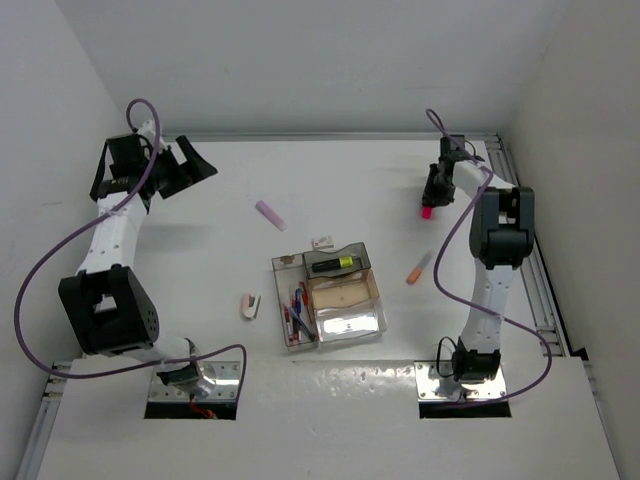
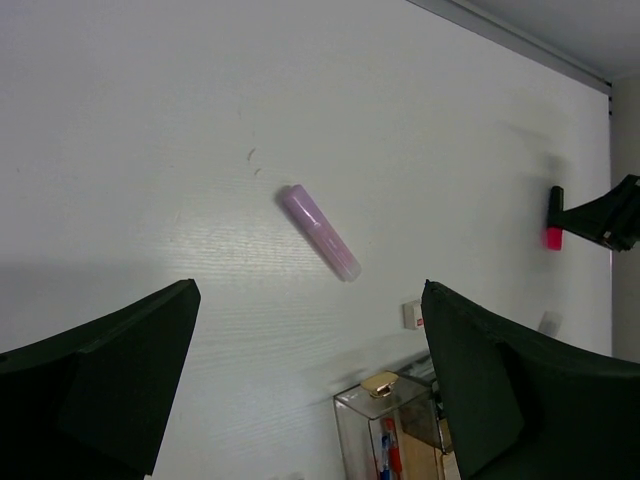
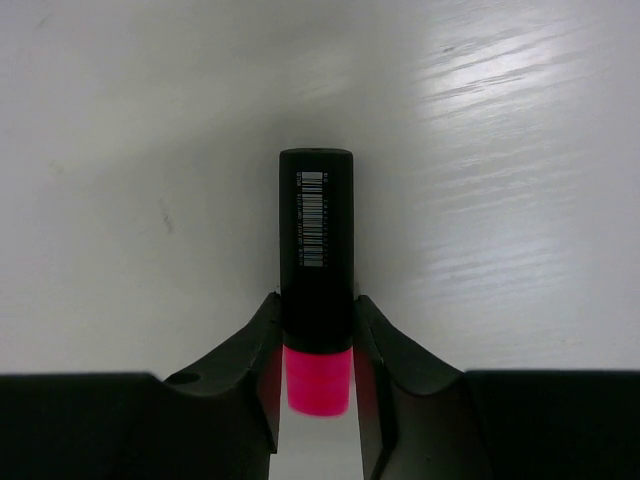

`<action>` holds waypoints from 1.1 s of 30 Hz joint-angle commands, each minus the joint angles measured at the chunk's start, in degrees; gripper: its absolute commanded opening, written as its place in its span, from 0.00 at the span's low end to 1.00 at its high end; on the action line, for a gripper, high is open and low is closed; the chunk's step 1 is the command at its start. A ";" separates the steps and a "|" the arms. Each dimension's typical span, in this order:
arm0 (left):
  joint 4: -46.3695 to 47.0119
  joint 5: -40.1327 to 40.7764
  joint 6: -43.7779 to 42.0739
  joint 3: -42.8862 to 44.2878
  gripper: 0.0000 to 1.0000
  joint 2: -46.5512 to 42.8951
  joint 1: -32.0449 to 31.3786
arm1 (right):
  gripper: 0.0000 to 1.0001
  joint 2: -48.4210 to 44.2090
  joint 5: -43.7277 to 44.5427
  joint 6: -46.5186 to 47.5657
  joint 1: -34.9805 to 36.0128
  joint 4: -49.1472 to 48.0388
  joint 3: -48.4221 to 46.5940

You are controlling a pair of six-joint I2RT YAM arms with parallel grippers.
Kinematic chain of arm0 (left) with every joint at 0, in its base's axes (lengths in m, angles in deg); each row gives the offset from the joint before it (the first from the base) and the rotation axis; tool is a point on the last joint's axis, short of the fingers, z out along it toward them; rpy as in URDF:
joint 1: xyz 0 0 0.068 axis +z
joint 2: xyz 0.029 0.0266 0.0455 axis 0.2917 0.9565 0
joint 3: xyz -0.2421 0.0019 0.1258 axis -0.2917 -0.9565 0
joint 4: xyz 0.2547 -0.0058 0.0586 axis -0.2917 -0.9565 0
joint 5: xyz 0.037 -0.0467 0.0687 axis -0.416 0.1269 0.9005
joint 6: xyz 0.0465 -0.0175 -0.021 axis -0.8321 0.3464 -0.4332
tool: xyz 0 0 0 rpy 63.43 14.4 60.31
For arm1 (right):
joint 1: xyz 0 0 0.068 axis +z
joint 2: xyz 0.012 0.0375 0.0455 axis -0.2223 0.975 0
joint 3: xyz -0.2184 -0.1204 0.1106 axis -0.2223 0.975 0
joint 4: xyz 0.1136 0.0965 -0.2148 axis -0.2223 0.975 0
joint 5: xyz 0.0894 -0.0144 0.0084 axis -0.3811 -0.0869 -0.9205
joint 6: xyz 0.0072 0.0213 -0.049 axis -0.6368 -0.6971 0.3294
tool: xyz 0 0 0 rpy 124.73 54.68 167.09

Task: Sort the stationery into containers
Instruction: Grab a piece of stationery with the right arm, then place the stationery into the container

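Pick-up step. Right gripper (image 3: pixel 318 312), near the table's far right corner, has its fingers pressed on both sides of the pink highlighter (image 3: pixel 316 240), which lies on the table. The next move is probably a lift toward the containers (image 1: pixel 381 300) mid-table, with the orange highlighter (image 1: pixel 419 267) lying between. Left gripper (image 2: pixel 310 330) is wide open and empty, toward the far left corner.

A robotics lab cell: a white worktop (image 1: pixel 200 250) boxed in by plain white walls (image 1: pixel 320 60), two arms (image 1: pixel 110 240) (image 1: pixel 495 270) bolted at its near edge, loose purple cables (image 1: pixel 141 101), a metal rail (image 1: pixel 545 290) alongside.
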 commanded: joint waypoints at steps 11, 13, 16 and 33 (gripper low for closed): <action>7.19 -22.01 -6.89 -1.95 1.00 -4.33 -1.49 | 0.00 -25.69 -35.01 50.17 18.38 9.76 6.81; 6.76 -22.73 -7.94 -1.87 1.00 -4.68 -2.11 | 0.00 -26.58 -35.28 59.05 21.21 13.63 7.34; 5.00 -22.99 -10.05 -1.69 1.00 -4.77 -3.25 | 0.00 -27.20 -33.18 69.08 26.93 15.84 9.97; 2.27 -15.36 -13.05 -2.74 1.00 -5.12 -3.69 | 0.01 -22.72 -27.02 83.25 38.98 18.13 14.81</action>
